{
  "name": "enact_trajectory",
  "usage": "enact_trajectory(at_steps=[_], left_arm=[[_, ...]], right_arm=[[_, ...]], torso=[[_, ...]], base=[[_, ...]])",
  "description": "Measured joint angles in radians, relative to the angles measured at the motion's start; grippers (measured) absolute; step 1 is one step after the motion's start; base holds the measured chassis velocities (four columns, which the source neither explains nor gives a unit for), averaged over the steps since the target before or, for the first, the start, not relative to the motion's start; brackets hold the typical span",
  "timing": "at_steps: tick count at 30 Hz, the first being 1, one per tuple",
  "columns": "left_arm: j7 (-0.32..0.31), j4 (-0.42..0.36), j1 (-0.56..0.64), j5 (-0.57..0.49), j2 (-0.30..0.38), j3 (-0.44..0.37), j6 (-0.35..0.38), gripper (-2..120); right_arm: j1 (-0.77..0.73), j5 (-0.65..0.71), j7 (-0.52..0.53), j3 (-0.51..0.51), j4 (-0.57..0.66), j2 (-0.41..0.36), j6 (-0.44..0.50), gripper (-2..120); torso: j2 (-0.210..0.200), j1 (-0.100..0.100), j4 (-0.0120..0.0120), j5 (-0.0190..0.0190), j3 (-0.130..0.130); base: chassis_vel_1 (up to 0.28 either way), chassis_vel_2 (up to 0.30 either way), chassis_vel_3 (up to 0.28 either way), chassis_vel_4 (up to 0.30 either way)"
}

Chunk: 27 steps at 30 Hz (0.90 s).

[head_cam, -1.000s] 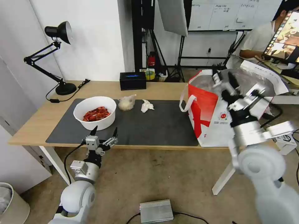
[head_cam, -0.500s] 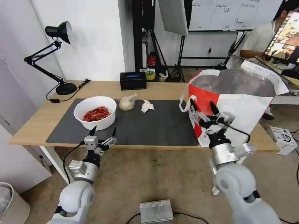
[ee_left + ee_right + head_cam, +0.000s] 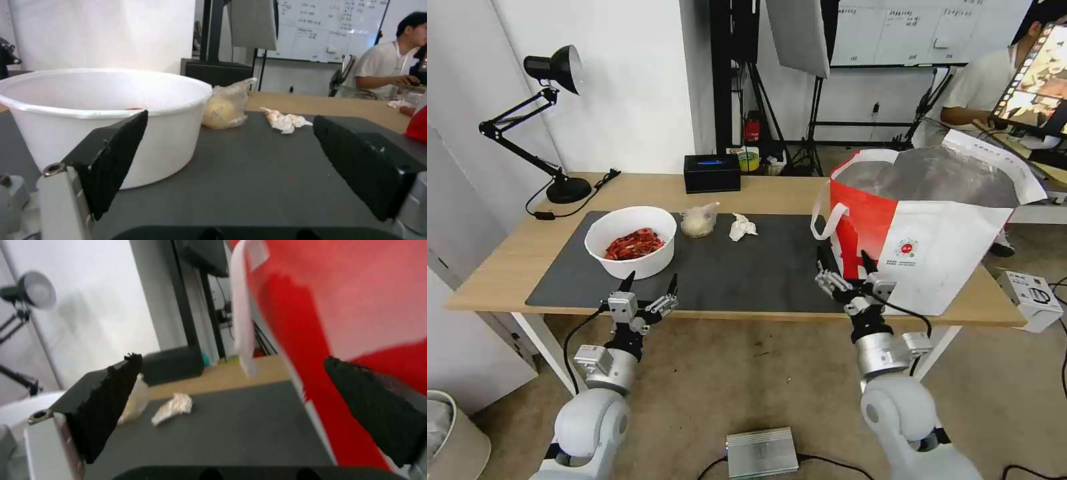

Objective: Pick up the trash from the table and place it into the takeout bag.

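Head view: the bench (image 3: pixel 507 263) carries a dark mat (image 3: pixel 760 273) with the bag (image 3: pixel 940 267) standing at its right end, mouth open and foil lining exposed, one white loop handle (image 3: pixel 826 223) hanging on its red left side. On the left part of the mat sits the bowl (image 3: pixel 630 241) of red shells. Just right of it, toward the far edge, lies the clear pouch (image 3: pixel 699 221) of whitish stuff, and right of that, slightly apart, the tissue (image 3: pixel 741 227). The left claw (image 3: pixel 650 283) is at the near edge of the bench, just in front of the bowl, jaws wide and empty. The right claw (image 3: pixel 844 261) is at the near edge beside the bag's red near-left corner, jaws wide and empty. Left wrist view: the bowl (image 3: pixel 106 116) stands close ahead between the spread fingers (image 3: pixel 113 156), with the pouch (image 3: pixel 227 105) and tissue (image 3: pixel 285 120) beyond. Right wrist view: the red panel (image 3: pixel 356 306) is close beside one finger (image 3: pixel 378 410); the tissue (image 3: pixel 173 408) lies farther off on the mat.
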Motion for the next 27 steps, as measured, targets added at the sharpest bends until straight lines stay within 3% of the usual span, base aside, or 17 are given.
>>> enact_trajectory(at_steps=[9, 27], left_arm=[[0.005, 0.004, 0.003, 0.004, -0.009, -0.006, -0.002, 100], [0.006, 0.002, 0.018, 0.01, -0.027, -0.008, -0.008, 100]], right_arm=[[-0.033, -0.08, 0.003, -0.031, -0.014, 0.015, -0.003, 100], [0.026, -0.027, -0.048, -0.079, -0.046, 0.021, 0.002, 100]], torso=[[0.0, 0.0, 0.0, 0.0, 0.0], [0.0, 0.0, 0.0, 0.0001, 0.0]], base=[[0.0, 0.0, 0.0, 0.0], [0.0, 0.0, 0.0, 0.0]])
